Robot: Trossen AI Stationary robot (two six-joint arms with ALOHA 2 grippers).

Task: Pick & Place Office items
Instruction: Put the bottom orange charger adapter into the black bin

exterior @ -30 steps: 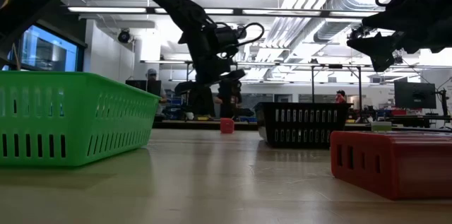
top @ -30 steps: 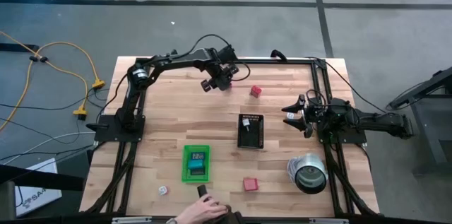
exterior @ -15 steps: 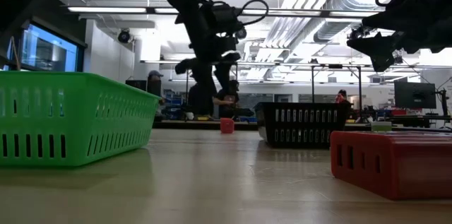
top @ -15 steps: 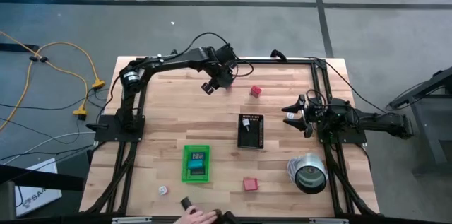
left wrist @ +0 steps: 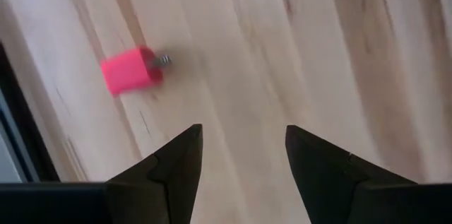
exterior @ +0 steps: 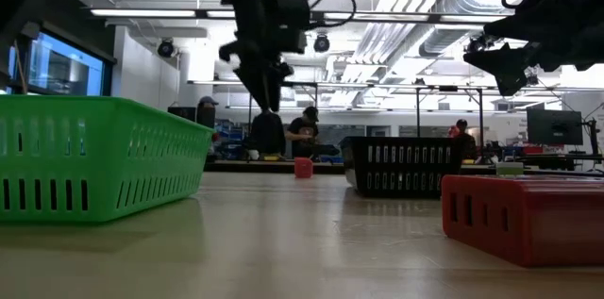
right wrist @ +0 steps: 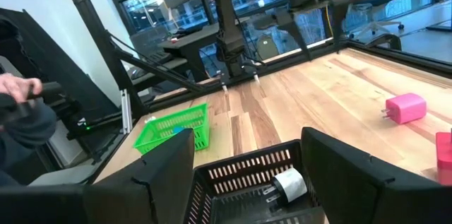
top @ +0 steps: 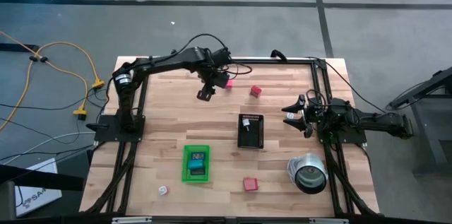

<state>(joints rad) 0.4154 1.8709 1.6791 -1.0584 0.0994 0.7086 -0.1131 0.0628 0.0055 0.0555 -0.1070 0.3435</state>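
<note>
From above, the left gripper (top: pixel 205 94) hangs over the far side of the table (top: pixel 169 132) with its jaws apart and empty, a pink block (top: pixel 228 83) just beside it and a red block (top: pixel 255 91) farther off, while the right gripper (top: pixel 291 116) waits spread open at the right edge, near the black tray (top: pixel 251 131) holding a white piece (top: pixel 245 121).

At table height, the left gripper (exterior: pixel 257 71) hovers well above the wood, and the green tray (exterior: pixel 94 153) and a red block (exterior: pixel 521 214) sit closest to the camera.

Past the left wrist's parted fingers (left wrist: pixel 176 167) the pink block (left wrist: pixel 131 70) lies just ahead on bare wood, touching nothing, and past the right wrist's open fingers (right wrist: pixel 169 167) the black tray (right wrist: pixel 233 178) with its white piece (right wrist: pixel 289 183) lies directly in front, the pink block (right wrist: pixel 404 107) beyond it.
</note>
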